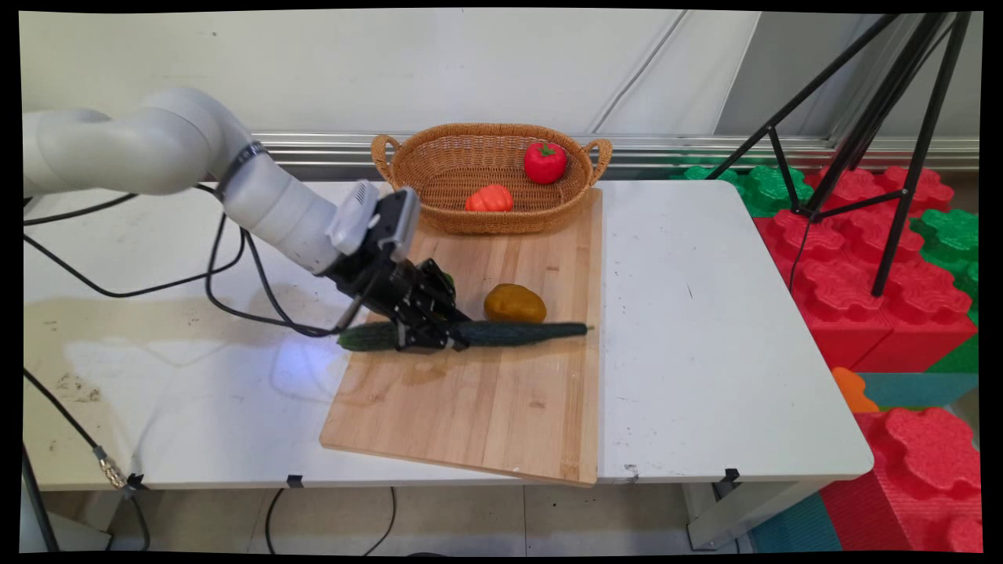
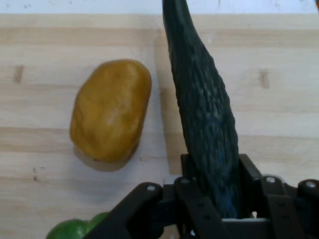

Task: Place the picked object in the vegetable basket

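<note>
A long dark green cucumber (image 1: 517,333) (image 2: 204,109) is held just above the wooden cutting board (image 1: 486,407) (image 2: 279,99), its left end sticking out over the board's left edge. My gripper (image 1: 427,337) (image 2: 214,172) is low over the cucumber's left part. One finger (image 2: 251,169) sits on each side of the cucumber and presses against it. A brown potato (image 1: 515,304) (image 2: 110,110) rests on the board just behind the cucumber, apart from it. A small green object (image 2: 75,230) peeks out beside the gripper's linkage.
A wicker basket (image 1: 439,168) stands at the board's far end, holding a red pepper (image 1: 544,162) and an orange vegetable (image 1: 490,200). Black cables hang from the arm over the table's left part. A tripod and foam blocks stand beyond the table's right edge.
</note>
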Motion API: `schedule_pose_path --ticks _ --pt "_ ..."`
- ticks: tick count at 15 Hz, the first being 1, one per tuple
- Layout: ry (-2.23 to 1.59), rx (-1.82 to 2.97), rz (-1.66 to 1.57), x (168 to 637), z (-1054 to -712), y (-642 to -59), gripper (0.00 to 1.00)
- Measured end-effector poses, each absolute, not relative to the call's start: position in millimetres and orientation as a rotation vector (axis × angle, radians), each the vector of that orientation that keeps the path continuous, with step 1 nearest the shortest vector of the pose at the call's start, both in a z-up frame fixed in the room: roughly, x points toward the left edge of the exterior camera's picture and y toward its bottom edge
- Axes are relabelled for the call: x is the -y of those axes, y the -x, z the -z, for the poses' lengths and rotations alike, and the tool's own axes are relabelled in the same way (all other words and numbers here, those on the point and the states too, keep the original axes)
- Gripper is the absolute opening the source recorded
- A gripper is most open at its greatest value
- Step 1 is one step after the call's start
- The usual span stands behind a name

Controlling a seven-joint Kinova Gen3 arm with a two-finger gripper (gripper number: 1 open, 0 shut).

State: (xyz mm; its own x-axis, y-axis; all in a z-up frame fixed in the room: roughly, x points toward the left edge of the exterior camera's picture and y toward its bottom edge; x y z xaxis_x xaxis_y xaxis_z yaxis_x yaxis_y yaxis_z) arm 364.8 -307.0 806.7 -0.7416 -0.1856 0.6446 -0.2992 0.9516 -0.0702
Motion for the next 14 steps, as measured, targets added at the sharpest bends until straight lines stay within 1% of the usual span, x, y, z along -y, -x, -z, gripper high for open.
schedule_pose_path --ticks 8,14 --pt "-0.348 2.368 -0.213 300 -859 -397 0.0" --pt "-0.363 2.325 -0.265 313 -898 -420 0.0"
